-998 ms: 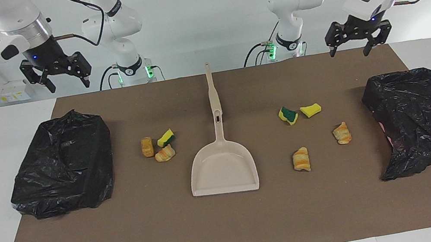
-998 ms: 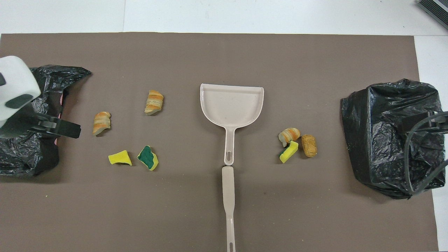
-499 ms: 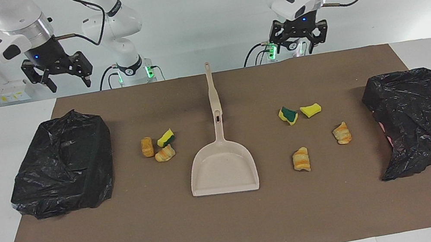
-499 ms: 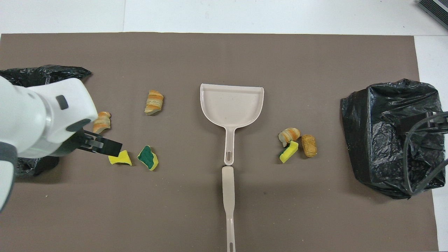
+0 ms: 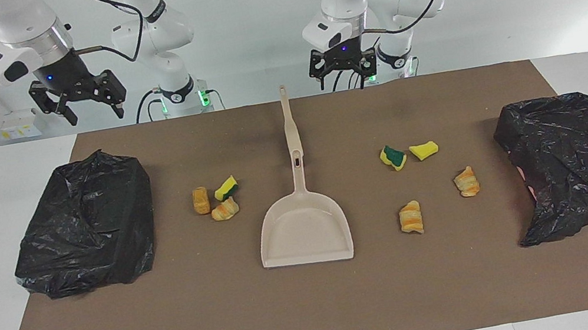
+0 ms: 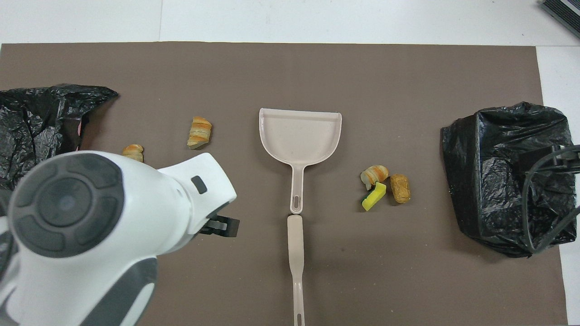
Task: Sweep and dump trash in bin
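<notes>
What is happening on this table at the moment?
Nothing is held yet. The left gripper hangs above the mat's robot edge, close to the brush handle lying end to end with the beige dustpan. The right gripper waits, open, above the black bin bag at its end. Seven trash pieces lie unswept: three toward the right arm's end, four toward the other bag.

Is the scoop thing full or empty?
Empty. The dustpan shows only its bare beige inside; all the trash pieces lie on the mat beside it.
</notes>
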`<control>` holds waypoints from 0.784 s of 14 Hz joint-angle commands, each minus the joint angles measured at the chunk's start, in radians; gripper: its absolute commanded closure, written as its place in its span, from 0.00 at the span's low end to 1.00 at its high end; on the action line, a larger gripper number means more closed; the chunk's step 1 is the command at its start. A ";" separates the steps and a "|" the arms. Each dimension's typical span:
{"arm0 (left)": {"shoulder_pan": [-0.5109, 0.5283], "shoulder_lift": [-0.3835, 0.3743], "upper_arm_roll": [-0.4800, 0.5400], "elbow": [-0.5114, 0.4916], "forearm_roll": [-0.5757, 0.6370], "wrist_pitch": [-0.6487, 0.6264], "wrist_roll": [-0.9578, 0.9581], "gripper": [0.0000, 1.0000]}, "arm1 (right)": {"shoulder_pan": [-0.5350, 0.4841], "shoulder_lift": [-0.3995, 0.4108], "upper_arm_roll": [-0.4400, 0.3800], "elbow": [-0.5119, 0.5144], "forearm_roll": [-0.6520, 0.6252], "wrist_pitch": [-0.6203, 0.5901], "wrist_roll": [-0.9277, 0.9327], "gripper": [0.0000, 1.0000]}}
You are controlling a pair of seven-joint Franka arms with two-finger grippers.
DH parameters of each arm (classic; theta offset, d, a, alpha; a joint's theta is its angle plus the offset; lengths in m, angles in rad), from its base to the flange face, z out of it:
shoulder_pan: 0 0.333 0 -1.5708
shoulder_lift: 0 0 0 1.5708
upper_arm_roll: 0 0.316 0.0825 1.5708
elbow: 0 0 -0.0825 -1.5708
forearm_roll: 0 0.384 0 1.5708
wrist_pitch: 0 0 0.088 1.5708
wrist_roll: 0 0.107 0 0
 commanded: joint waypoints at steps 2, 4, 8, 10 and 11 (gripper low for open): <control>-0.110 -0.021 0.019 -0.146 0.000 0.157 -0.120 0.00 | -0.015 -0.023 0.004 -0.020 0.015 -0.016 -0.031 0.00; -0.188 0.021 0.019 -0.213 0.000 0.252 -0.178 0.00 | -0.015 -0.023 0.004 -0.020 0.015 -0.016 -0.031 0.00; -0.264 0.089 0.018 -0.315 0.000 0.415 -0.232 0.00 | -0.015 -0.023 0.004 -0.020 0.015 -0.016 -0.031 0.00; -0.311 0.131 0.018 -0.318 0.000 0.438 -0.261 0.00 | -0.015 -0.023 0.004 -0.020 0.015 -0.016 -0.031 0.00; -0.328 0.138 0.016 -0.319 0.000 0.444 -0.299 0.00 | -0.015 -0.023 0.004 -0.020 0.015 -0.016 -0.031 0.00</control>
